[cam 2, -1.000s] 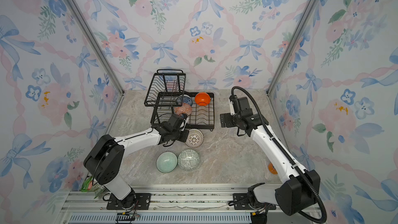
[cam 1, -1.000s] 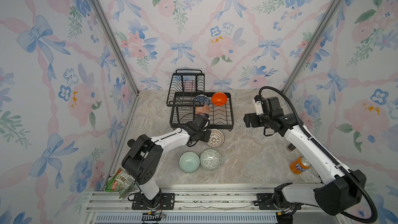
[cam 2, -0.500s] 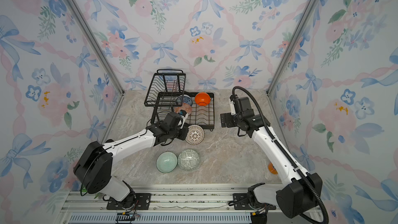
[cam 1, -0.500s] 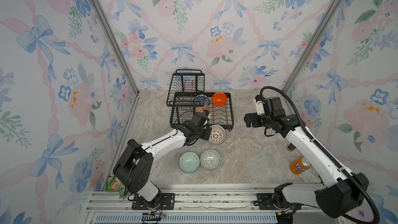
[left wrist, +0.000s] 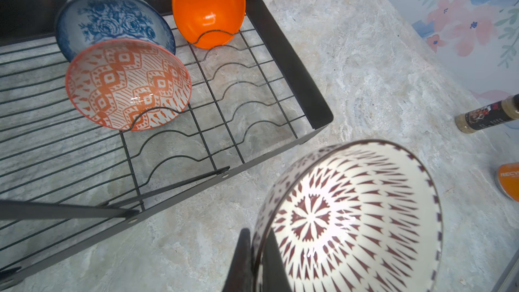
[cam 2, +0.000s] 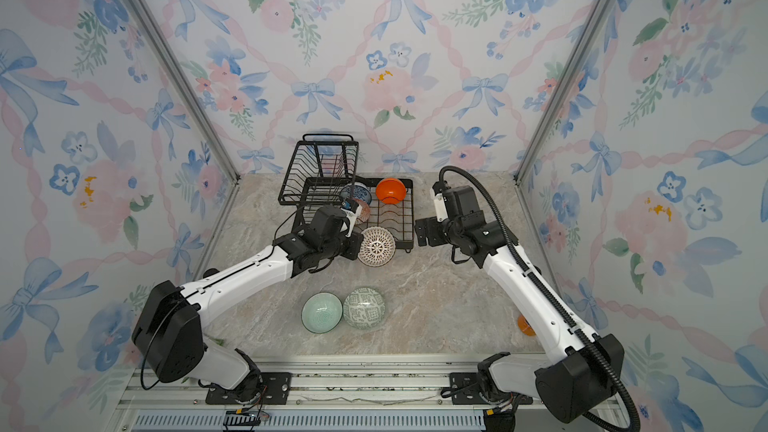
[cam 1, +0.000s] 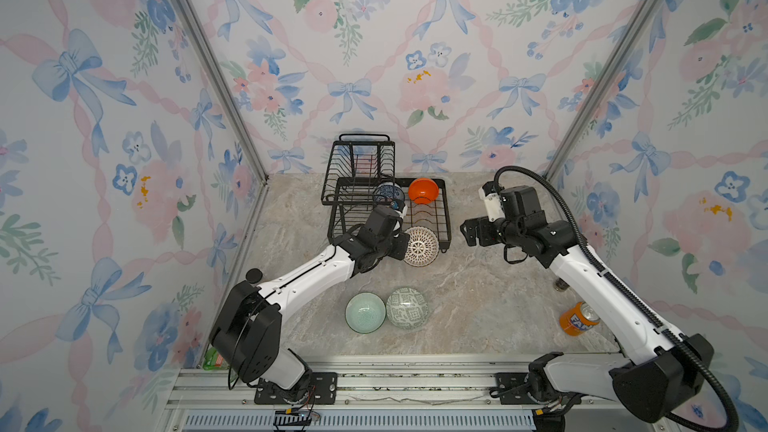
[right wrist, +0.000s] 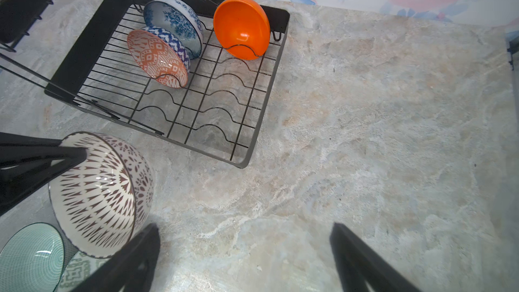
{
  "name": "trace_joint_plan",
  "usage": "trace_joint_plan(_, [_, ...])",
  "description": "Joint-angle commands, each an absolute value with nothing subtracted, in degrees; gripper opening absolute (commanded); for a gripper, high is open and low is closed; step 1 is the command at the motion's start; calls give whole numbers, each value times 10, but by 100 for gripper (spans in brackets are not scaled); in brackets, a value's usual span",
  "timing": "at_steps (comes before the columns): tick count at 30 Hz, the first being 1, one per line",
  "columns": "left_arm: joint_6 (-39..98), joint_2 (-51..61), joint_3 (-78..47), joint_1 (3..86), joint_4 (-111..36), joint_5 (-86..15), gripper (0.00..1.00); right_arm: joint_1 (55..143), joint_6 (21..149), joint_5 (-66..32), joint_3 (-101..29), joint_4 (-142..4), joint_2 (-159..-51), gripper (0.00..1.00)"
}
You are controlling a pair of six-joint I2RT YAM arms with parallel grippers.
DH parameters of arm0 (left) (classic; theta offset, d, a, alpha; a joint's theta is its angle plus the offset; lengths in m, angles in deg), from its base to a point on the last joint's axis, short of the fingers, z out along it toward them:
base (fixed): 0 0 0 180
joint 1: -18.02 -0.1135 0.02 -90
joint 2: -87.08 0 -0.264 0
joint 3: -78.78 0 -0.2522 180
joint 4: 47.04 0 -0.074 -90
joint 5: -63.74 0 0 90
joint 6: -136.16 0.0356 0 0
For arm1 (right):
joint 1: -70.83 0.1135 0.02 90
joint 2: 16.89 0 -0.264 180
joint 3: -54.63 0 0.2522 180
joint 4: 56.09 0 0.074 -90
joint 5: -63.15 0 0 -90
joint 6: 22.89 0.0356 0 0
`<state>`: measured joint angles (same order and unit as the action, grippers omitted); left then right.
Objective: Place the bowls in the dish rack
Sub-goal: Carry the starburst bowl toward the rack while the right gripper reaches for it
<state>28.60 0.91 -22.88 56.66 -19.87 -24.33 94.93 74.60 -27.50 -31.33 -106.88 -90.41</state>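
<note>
White lattice bowl (left wrist: 356, 220) is pinched at the rim by left hand (left wrist: 257, 238); right hand (right wrist: 244, 228) spread wide.

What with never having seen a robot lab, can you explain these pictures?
Two robot arms work at a table. Two pictures look down from above; two come from cameras on the arms' wrists. The left fingers pinch a white lattice bowl beside the dish rack; the right fingers are open, empty. The rack holds a blue-patterned bowl, an orange-white bowl and a plain orange bowl. A pale green bowl, a grey-green bowl and a soda can sit on the table.
</note>
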Motion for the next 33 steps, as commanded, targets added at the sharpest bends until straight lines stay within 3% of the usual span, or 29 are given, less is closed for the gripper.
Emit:
trace_joint_plan(1, [301, 24, -195, 570, -218, -229, 0, 959, 752, -261, -340, -1055, -915, 97])
trace_joint_plan(33, [354, 2, -74, 568, -216, -203, 0, 999, 773, -218, -443, -1027, -981, 99])
